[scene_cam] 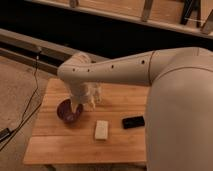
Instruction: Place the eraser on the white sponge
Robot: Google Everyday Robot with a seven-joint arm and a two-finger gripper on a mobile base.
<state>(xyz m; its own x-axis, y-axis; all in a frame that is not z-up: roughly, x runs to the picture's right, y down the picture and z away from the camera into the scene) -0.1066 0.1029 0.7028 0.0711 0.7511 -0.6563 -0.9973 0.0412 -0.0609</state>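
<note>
The big white arm (150, 65) sweeps in from the right, reaches left across the wooden table (60, 145), bends sharply at the elbow over the far-left part, and drops straight down. The gripper (90, 99) hangs low there, just right of the dark purple bowl (68, 112), with a finger overlapping the bowl's rim in this view. Open or closed? Partly open.

Over to the eraser (133, 122): it's lying flat on the table's right side, close to the arm's bulky body, its long axis running left to right with the right end angled a touch farther away. It's bare and well apart from the gripper. The white sponge (101, 129) sits just left of it and slightly nearer, with a gap between them, its long axis running near to far.

The count: one eraser, one sponge, one bowl. A dark cable (30, 102) trails over the floor on the left.
</note>
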